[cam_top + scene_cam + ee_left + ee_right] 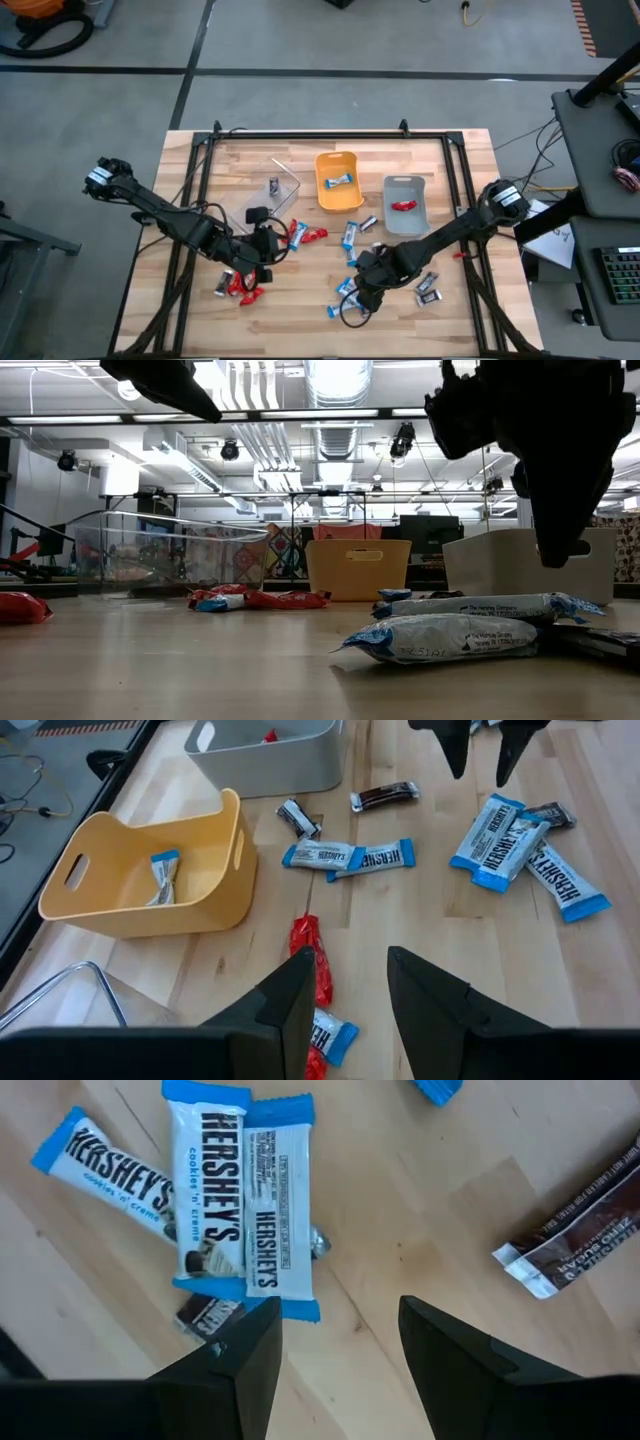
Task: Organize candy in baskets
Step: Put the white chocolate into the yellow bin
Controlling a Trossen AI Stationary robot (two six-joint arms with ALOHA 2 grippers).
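Note:
Three baskets stand in a row at mid-table: clear (268, 196), orange (338, 182) and grey (405, 206). One candy bar lies in each: dark, blue-and-white and red. More candy lies loose on the wood. My left gripper (280, 244) is open and hovers over a red bar (310, 958) and a blue-and-white bar (330, 1036) near the clear basket. My right gripper (363, 286) is open, pointing down over overlapping blue-and-white bars (240, 1200), with a dark bar (205, 1316) partly under them. Neither gripper touches candy.
Red bars (240, 288) lie near the left arm, and dark bars (428, 286) sit to the right of my right gripper. Another dark bar (580, 1240) lies beside the right fingers. A black frame (330, 133) runs along the table's far edge. Bare wood lies along the near edge.

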